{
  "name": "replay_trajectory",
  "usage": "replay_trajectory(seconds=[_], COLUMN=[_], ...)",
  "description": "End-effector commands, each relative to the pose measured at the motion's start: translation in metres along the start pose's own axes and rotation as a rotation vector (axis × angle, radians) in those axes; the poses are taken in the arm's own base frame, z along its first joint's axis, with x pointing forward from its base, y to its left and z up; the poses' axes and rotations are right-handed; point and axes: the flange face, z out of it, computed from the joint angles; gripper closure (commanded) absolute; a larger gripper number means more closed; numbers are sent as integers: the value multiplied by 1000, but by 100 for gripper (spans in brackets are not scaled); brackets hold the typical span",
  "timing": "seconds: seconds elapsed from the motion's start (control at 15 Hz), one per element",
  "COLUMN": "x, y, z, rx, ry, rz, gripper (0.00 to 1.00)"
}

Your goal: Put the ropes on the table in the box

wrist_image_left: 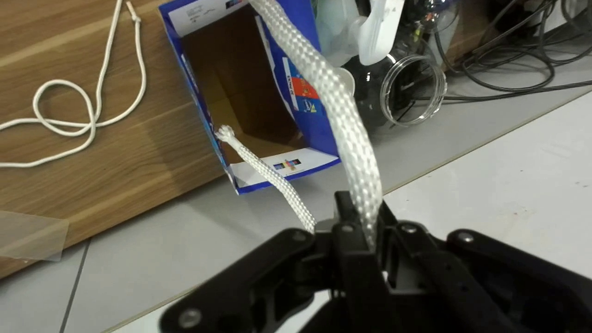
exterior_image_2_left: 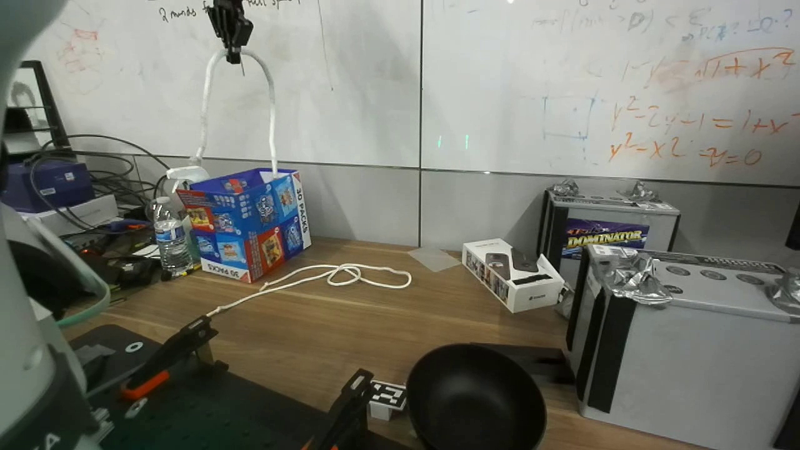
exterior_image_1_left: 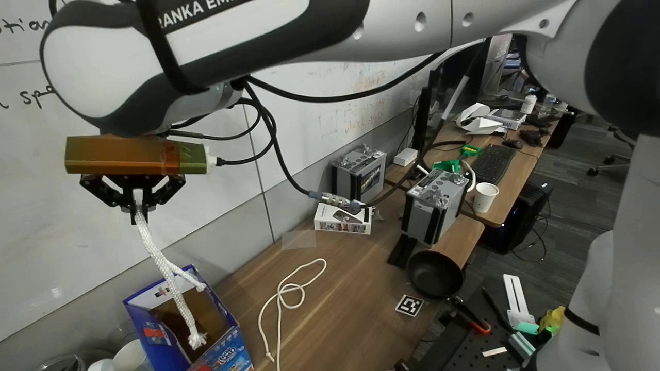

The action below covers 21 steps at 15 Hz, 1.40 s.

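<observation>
Nearby, at the bottom centre of an exterior view, sits a black pan (exterior_image_2_left: pixel 478 400); beyond it, left of centre, a thin white rope (exterior_image_2_left: pixel 349 267) lies looped on the brown table (exterior_image_2_left: pixel 300 347). Farther back, on the left, stands the open blue box (exterior_image_2_left: pixel 250 226). Above it, upper left, the gripper (exterior_image_2_left: pixel 233 55) pinches a thick white rope (exterior_image_2_left: pixel 272 106), both lengths dangling; whether the ends dip inside the box I cannot tell. Behind, a whiteboard (exterior_image_2_left: pixel 369 81) fills the upper frame.

Glossy braided rope (wrist_image_left: pixel 342 113), smooth wood-grain table (exterior_image_1_left: pixel 350 293), printed cardboard box (exterior_image_2_left: pixel 253 219), matt pan (exterior_image_2_left: pixel 476 400)
</observation>
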Motion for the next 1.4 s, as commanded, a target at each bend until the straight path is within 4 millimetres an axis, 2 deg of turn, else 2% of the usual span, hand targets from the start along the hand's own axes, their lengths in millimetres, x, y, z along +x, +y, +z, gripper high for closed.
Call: replay_trajectory(seconds=[0.0, 0.47, 0.93, 1.0, 1.07, 1.13, 1.33], x=[17, 29, 26, 25, 23, 23, 21], y=[-2, -2, -6, -5, -4, -4, 0], z=[12, 41, 53, 55, 55, 55, 54], rx=[-15, -6, 6, 0, 0, -1, -8], ry=[54, 86, 67, 64, 65, 66, 59], rz=[-77, -144, -184, -193, -204, -210, -231], gripper=[97, 97, 97, 64, 62, 56, 33])
